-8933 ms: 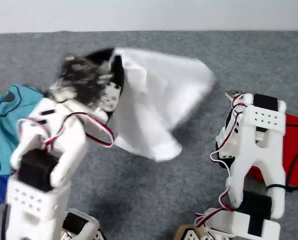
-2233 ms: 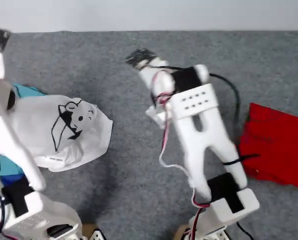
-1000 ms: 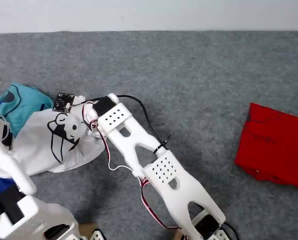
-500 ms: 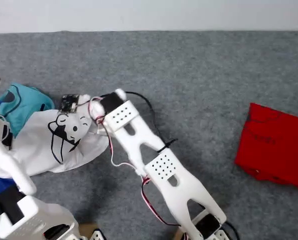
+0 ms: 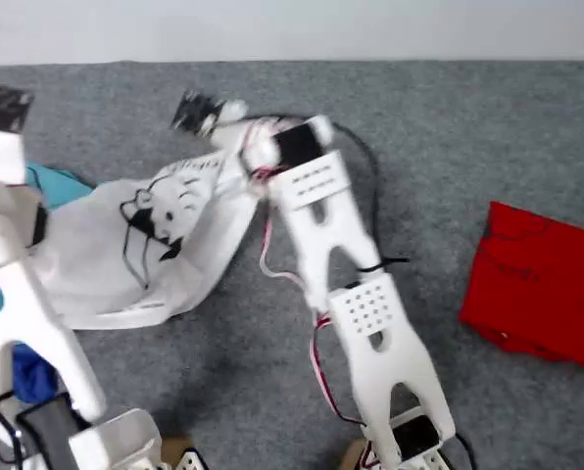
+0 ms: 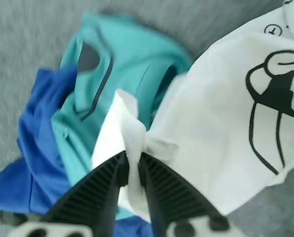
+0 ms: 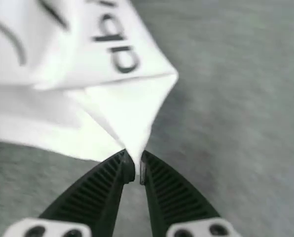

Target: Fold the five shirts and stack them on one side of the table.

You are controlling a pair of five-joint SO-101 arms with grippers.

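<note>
Table (image 5: pixel 449 137) | white shirt (image 5: pixel 86 264), red shirt (image 5: pixel 537 284) well apart | left jaws, right jaws clamp white shirt edges

The desk (image 5: pixel 449 127) surface is grey, matt, coarse-fibred fabric. The white shirt (image 5: pixel 96 264), teal shirt (image 6: pixel 127 64) and red shirt (image 5: pixel 532 284) are soft matt cloth. The left end effector (image 6: pixel 132 163) and right end effector (image 7: pixel 135 165) are black ribbed plastic.

white shirt (image 5: pixel 111 266) spread, red shirt (image 5: pixel 537 284) well apart

The worktop (image 5: pixel 449 137) is grey and felt-like all over; along its far edge runs a plain pale wall (image 5: pixel 292 29); the light falls soft and even
</note>
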